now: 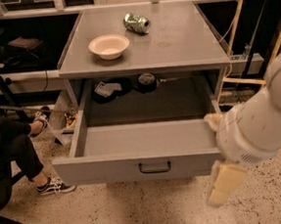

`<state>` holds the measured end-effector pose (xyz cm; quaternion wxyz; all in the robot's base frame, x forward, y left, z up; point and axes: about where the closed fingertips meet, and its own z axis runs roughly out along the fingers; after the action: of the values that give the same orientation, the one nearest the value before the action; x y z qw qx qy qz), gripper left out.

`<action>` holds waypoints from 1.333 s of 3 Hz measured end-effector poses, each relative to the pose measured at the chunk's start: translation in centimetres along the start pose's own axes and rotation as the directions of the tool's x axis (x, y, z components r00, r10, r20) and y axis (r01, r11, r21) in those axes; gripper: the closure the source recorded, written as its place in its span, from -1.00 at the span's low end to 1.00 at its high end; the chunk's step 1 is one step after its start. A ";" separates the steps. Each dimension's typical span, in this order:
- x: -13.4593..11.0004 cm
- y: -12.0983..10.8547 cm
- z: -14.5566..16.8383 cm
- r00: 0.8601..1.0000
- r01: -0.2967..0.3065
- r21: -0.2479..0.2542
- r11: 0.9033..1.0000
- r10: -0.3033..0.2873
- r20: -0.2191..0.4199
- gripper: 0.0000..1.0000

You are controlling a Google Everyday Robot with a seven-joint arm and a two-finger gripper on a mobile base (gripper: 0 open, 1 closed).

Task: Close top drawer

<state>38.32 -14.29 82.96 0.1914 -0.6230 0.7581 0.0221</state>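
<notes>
Speckled floor [139, 212]; top drawer [111, 168] open; gripper [218, 152] hides one front corner.

Top drawer [101, 169]: smooth grey metal with a matt painted finish on the front panel and the tray. Its handle [154, 167] is black with a slight sheen.

Table top [173, 42]: the same matt grey metal.

Bowl [108, 46]: pale, matt, paper-like or plastic.

Can [136, 23]: dented metal, glossy green and silver.

Floor [139, 212]: speckled stone-like surface, smooth.

Gripper [217, 156]: at the drawer's right front corner, its fingers spread apart. They look like matt cream plastic, and the arm shell [264, 118] is smooth white plastic.
</notes>
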 end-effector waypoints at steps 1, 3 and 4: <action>1.3 4.1 8.8 1.000 -0.017 -0.091 0.996 0.018 0.015 -1.00; 5.2 13.2 23.4 0.998 -0.060 -0.296 0.953 0.057 -0.019 -1.00; 5.6 10.9 27.1 0.995 -0.096 -0.255 0.962 0.084 -0.058 -1.00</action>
<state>34.19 -9.73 53.85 0.0899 -0.6078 0.7806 0.1146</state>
